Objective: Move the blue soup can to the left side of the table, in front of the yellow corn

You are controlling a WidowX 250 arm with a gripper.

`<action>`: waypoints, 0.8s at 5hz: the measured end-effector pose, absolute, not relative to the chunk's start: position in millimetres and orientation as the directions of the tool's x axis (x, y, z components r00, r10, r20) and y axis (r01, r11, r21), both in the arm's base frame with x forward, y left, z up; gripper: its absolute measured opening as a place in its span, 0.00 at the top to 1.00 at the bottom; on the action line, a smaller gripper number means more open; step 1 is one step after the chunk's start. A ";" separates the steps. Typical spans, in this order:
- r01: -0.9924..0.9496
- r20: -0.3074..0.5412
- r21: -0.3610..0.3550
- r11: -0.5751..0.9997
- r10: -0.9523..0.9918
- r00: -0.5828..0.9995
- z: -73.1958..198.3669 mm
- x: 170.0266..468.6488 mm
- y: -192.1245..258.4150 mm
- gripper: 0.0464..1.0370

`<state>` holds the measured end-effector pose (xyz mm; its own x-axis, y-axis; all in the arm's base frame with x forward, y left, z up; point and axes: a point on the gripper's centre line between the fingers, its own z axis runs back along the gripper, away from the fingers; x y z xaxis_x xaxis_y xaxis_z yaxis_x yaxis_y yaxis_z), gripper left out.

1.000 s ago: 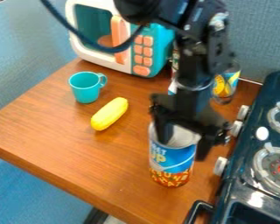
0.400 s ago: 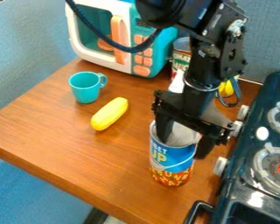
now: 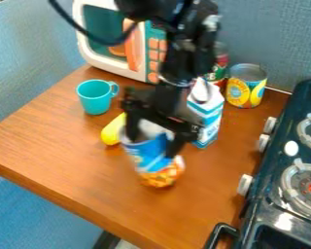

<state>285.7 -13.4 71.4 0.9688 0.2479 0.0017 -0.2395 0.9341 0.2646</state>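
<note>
Left of the hand (image 3: 153, 146), a yellow toy piece (image 3: 111, 132) at ten o'clock from the can (image 3: 144, 154) and a teal cup (image 3: 95, 99) at eleven; risk of brushing and rolling the yellow piece with too low a swing left; partly open and apparently closed on the can's wall near the rim, one finger inside, one outside; danger of twisting or slipping from so narrow a hold, or of toppling if released at this tilt; cannot tell whether clear of the wood; at one to two o'clock, a carton (image 3: 209, 119), easily knocked by the hand just beside.

Beneath, a brown wooden table (image 3: 74, 160); towards twelve, a toy microwave (image 3: 96, 22); at one to two, a yellow-labelled tin (image 3: 244, 92) before a blue-grey partition (image 3: 278, 41); at three to four, a dark toy stove (image 3: 275, 192).
</note>
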 end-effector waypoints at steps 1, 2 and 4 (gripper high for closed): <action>-0.337 -0.030 0.301 0.892 0.362 0.932 72.9 278.2 20.3 0.04; -0.362 -0.037 0.308 0.880 0.391 0.920 75.5 277.9 33.6 0.04; -0.368 -0.048 0.327 0.870 0.404 0.913 77.1 279.9 47.4 0.04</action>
